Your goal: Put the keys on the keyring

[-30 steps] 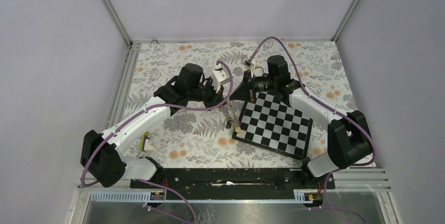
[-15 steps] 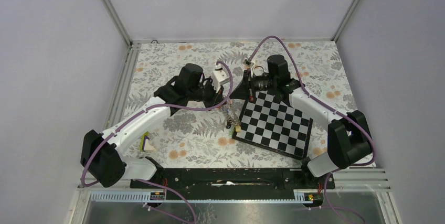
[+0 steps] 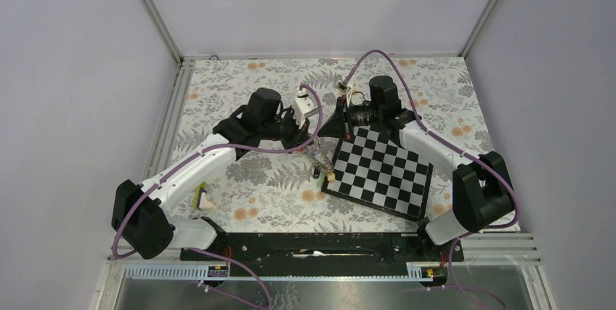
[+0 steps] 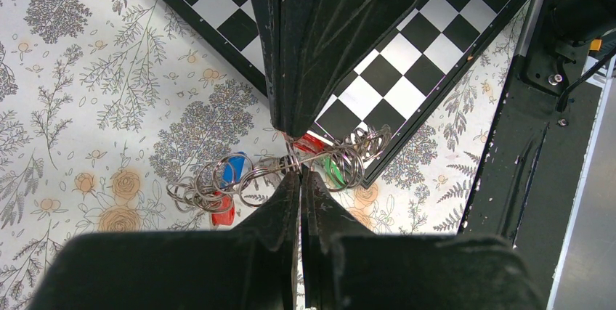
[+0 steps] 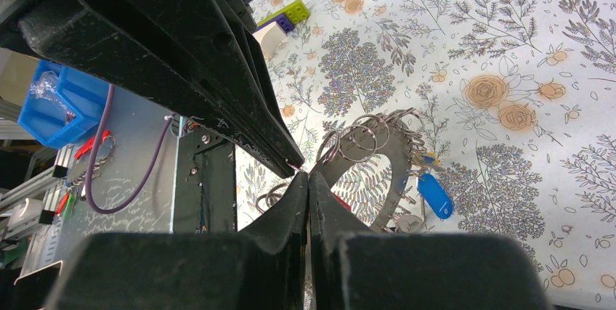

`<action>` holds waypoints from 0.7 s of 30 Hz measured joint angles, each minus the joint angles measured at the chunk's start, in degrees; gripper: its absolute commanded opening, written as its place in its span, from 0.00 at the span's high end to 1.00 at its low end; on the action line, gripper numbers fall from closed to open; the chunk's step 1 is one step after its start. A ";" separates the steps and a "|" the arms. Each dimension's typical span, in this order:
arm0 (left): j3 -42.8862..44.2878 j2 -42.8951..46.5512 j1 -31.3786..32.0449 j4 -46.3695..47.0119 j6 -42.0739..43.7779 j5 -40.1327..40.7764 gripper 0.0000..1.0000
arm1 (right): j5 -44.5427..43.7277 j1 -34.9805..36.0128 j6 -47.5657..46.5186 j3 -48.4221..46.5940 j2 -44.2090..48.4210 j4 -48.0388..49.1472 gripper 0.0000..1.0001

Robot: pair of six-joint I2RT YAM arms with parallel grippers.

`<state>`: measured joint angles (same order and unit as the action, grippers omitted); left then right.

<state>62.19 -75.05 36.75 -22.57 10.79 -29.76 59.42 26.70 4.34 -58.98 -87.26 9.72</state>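
Near the middle of the surface, just off the left edge of a tilted chessboard (image 3: 379, 172), two robot arms meet tip to tip over a bunch of metalwork. Left pincer (image 4: 300, 177) is pressed together, nipping thin wire that looks like one of the small wire loops (image 4: 195, 192); which loop, the views do not settle. Right pincer (image 5: 309, 178) is pressed together too, seemingly on the keyring (image 5: 396, 172), a broad dark grey hoop arcing away from its tips. The keys (image 4: 232, 168), with blue, red and green heads, dangle on loops around that meeting point. Threading a loop onto the hoop seems to be the step in hand. Next move probably calls for a small, steady slide or twist of one arm against the other, with neither grip slipping. A cloth (image 3: 254, 179) printed with grey ferns and orange flowers covers the surface; a green and purple brick (image 3: 202, 195) lies towards the near-left corner. Pale lilac walls enclose three sides
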 measured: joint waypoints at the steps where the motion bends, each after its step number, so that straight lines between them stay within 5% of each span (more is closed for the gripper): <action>1: 0.00 0.00 0.00 0.00 0.00 0.00 1.00 | 0.02 0.00 0.02 0.00 0.00 -0.02 1.00; 21: 0.00 0.00 0.00 0.00 0.15 -0.31 1.00 | 1.81 0.00 0.72 -0.04 -0.02 0.50 1.00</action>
<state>62.19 -75.05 36.75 -22.57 10.94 -30.06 61.23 26.70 5.06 -59.02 -87.29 10.22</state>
